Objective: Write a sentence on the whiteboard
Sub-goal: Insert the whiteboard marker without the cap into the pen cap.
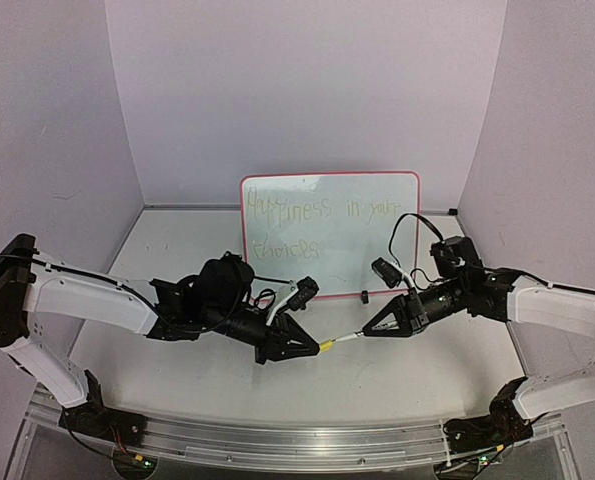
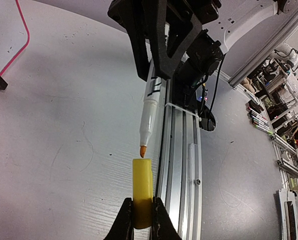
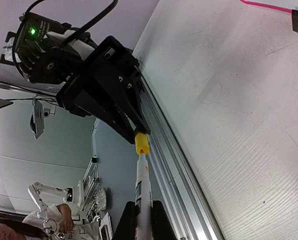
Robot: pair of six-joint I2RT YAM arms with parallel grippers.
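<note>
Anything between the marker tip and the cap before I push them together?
Nothing visible. In the left wrist view the marker, held by the right gripper, points straight at the open end of the cap in the left gripper, tip right at its mouth.

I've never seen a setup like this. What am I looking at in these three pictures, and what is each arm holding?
Two robot arms sit at the near edge of a table. One picture looks down from above and behind them; the other two come from a camera on each wrist. A whiteboard stands at the back, with a faint yellow-green sentence on it. The left tool grips a yellow cap. The right tool grips a white marker, its tip right at the cap's opening.
</note>
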